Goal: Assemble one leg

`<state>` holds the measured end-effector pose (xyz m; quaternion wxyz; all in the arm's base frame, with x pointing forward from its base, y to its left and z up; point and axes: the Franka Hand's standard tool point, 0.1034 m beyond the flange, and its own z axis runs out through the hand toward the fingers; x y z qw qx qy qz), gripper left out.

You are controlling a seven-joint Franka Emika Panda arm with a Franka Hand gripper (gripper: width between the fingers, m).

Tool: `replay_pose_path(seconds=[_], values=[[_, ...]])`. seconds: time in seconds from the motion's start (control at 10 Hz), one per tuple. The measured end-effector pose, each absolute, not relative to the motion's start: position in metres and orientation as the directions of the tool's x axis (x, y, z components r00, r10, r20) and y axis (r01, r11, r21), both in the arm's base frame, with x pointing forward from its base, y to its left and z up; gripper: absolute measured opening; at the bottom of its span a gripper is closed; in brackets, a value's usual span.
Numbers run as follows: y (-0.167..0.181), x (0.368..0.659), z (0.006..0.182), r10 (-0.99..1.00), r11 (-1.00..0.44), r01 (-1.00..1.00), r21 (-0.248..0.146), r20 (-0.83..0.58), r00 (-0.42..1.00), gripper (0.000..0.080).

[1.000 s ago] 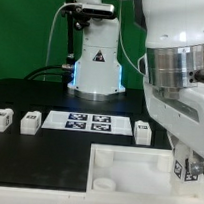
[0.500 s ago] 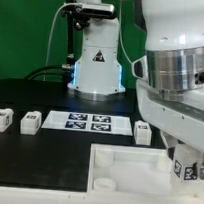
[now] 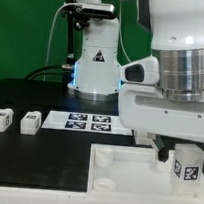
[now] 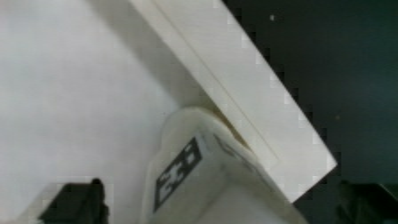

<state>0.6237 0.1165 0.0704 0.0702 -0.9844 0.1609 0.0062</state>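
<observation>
Landmark is the large white panel [image 3: 145, 166] at the front of the black table [image 3: 34, 164]; the arm's bulky wrist housing [image 3: 176, 91] fills the exterior view's right and hides the panel's far edge and the table behind it; gripper [image 3: 176, 152] is mostly tucked under that housing, but it is spread; one leg [image 3: 188, 164] stands tag-forward over the panel's corner at the exterior view's right, just below the housing; contact with the fingers not readable. Wrist view is blurry; a leg [image 4: 205, 165] with its tag shows close against the panel's raised rim [image 4: 231, 80]; a dark finger tip [image 4: 75, 200] is cut off at the frame edge. Beyond the panel's far side lies the marker board [image 3: 88, 121]; two more legs [image 3: 1, 119] [image 3: 31, 122] sit near it toward the exterior view's left, well apart from the panel. Bare black table lies beside the panel on that side; the panel's front is cut off by the frame.
</observation>
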Motion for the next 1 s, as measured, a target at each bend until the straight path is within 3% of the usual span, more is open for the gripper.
replay_pose_path(seconds=[0.3,0.4,0.5,0.6,0.7,1.0], values=[[0.1075,0.6277,0.0701,0.109,-0.986,0.115,-0.125,0.052,0.993,0.0648],[0.1078,0.6275,0.0697,0.078,-0.988,0.083,-0.127,0.047,0.996,0.0648],[0.1076,0.6274,0.0693,0.077,-0.989,0.083,-0.126,0.047,0.996,0.0528],[0.1083,0.6272,0.0691,0.018,-0.991,0.023,-0.134,0.039,0.999,0.0528],[0.1103,0.6269,0.0691,-0.116,-0.983,-0.112,-0.144,0.019,0.993,0.0343],[0.1122,0.6284,0.0682,-0.434,-0.89,-0.432,-0.143,-0.023,0.901,0.0291]])
